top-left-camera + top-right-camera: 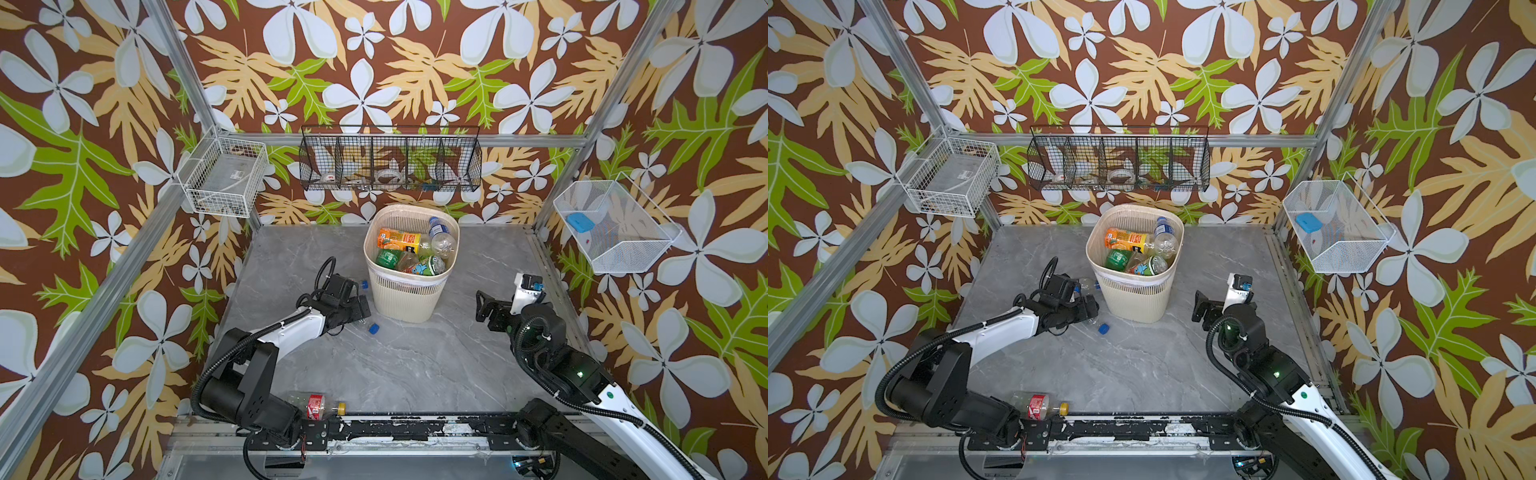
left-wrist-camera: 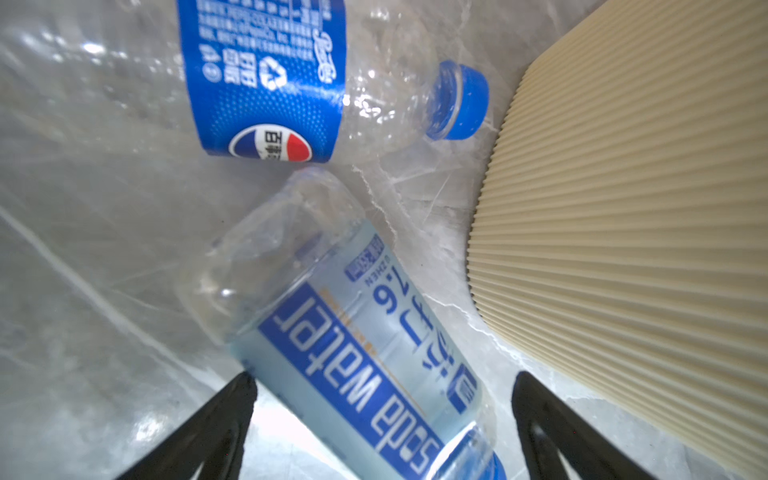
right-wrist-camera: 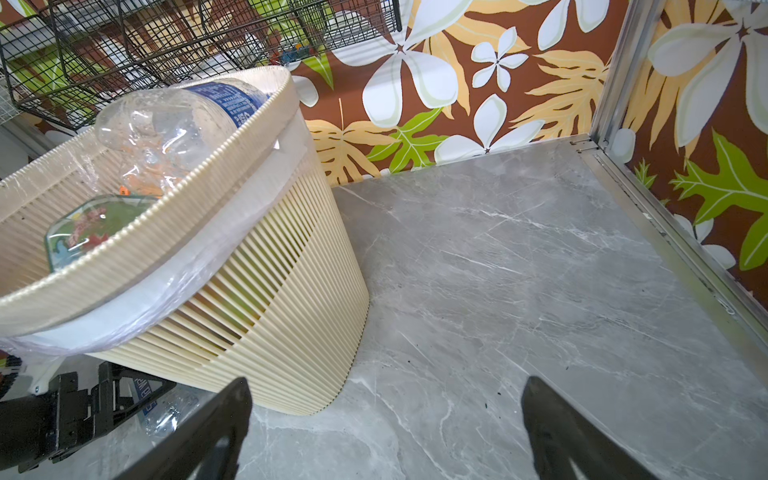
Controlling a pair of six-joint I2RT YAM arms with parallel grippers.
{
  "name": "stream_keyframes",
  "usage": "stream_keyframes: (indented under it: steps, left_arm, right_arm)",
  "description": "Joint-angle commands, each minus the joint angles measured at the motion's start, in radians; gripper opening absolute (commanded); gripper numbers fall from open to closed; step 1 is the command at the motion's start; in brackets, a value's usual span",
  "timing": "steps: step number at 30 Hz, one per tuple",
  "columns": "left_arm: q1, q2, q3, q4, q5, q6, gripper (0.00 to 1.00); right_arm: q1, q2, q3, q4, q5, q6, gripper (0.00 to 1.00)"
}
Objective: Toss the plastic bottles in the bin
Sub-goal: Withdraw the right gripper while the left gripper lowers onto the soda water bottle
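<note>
The soda bottle [image 2: 357,357] lies on its side on the table [image 1: 415,365], just left of the bin [image 1: 409,299] in a top view; in the left wrist view it sits between the fingers of the left gripper [image 2: 384,378], which is spread wide and pinches nothing. On the bin side there is a clear gap between finger and bottle; the other finger [image 2: 224,424] stands at the bottle's edge, and I cannot tell whether it touches.

The bottle's long axis runs on a slant through the gap, base away from the wrist and blue cap [image 1: 374,328] toward it, the cap showing beside the gripper in a top view. So the jaws would close across the label and not along the length, though the slant may make the bottle twist as they meet it.

The Pepsi bottle [image 2: 266,79] lies just beyond the soda bottle's base, close or touching, its cap toward the bin's wall; a closing grip should clear it. A red-label bottle [image 1: 316,405] lies at the front edge by the left arm's base, well apart. The bin holds several bottles, heaped near its rim.

The right gripper [image 3: 386,380] hangs on the bin's other side, spread and empty over bare table; the left is plainly the nearer, and its lift would go up and rightward over the rim.
</note>
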Motion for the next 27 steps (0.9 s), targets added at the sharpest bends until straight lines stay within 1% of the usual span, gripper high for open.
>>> stream_keyframes:
  steps: [1,6,8,12,13,17,20,23,27]
  left_arm:
    - [0.005,0.003,-0.004,0.0,-0.011,0.002,0.98]
    - [0.012,0.056,0.003,0.023,0.021,-0.007,0.96]
    - [0.013,0.075,0.012,0.024,0.032,-0.006,0.92]
    - [0.013,0.071,0.009,0.024,0.033,-0.008,0.77]
    - [0.013,0.063,0.007,0.019,0.031,-0.008,0.75]
    - [0.014,0.012,-0.019,0.01,0.019,-0.007,0.65]
    - [0.013,-0.031,-0.041,-0.003,0.014,-0.009,0.61]
    - [0.013,-0.092,-0.074,-0.014,0.013,-0.019,0.59]
    - [0.013,-0.21,-0.112,-0.03,-0.001,-0.032,0.57]
  right_arm:
    - [0.001,-0.002,-0.003,0.022,0.011,-0.002,1.0]
    - [0.0,0.006,-0.003,0.029,0.008,-0.003,1.0]
    - [0.001,0.006,-0.005,0.029,0.008,-0.003,1.0]
    - [0.001,0.002,-0.008,0.025,0.009,-0.003,1.0]
    - [0.001,0.0,-0.01,0.023,0.011,-0.002,1.0]
    - [0.001,-0.005,-0.015,0.025,0.014,0.0,1.0]
    - [0.001,-0.005,-0.018,0.034,0.012,0.003,1.0]
    - [0.001,-0.002,-0.018,0.037,0.008,0.006,1.0]
    - [0.001,0.0,-0.019,0.044,0.004,0.008,1.0]
